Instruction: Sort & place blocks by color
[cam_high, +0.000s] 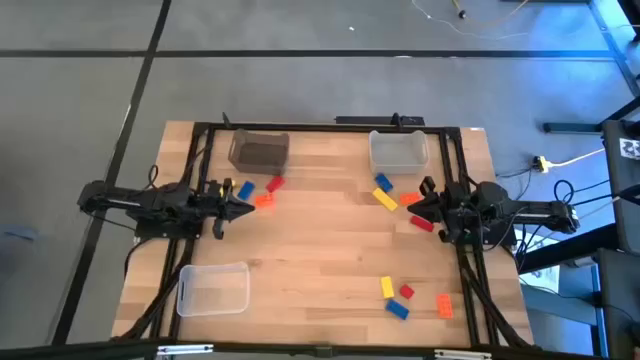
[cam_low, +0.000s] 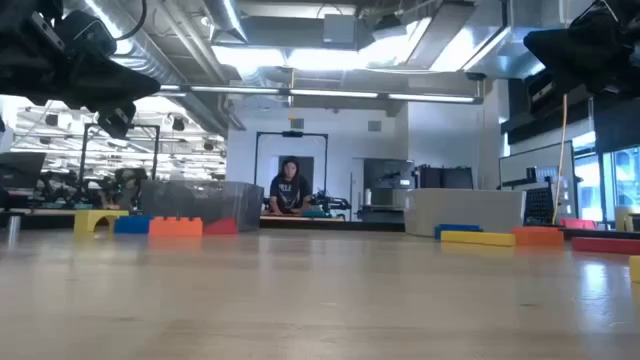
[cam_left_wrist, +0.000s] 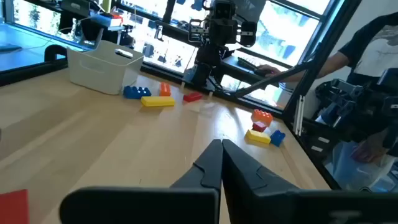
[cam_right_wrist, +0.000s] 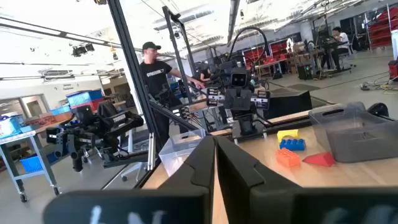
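Observation:
Small studded blocks lie flat on the table in three groups. By the left gripper are a yellow (cam_high: 228, 186), blue (cam_high: 245, 189), orange (cam_high: 264, 200) and red block (cam_high: 275, 184). By the right gripper are a blue (cam_high: 382, 181), yellow (cam_high: 385, 198), orange (cam_high: 410, 197) and red block (cam_high: 421, 222). Near the table's near right corner lie a yellow (cam_high: 386, 287), red (cam_high: 406, 291), blue (cam_high: 397, 308) and orange block (cam_high: 444, 305). My left gripper (cam_high: 250, 208) (cam_left_wrist: 221, 146) is shut, raised above the table, pointing right. My right gripper (cam_high: 405, 208) (cam_right_wrist: 214, 142) is shut, raised, pointing left.
Three bins stand on the table: a dark grey one at the far edge left of centre (cam_high: 259, 152), a clear one at the far edge right of centre (cam_high: 398, 151), a clear one at the near left corner (cam_high: 213, 289). Bare wood lies between the grippers. People show in the room beyond.

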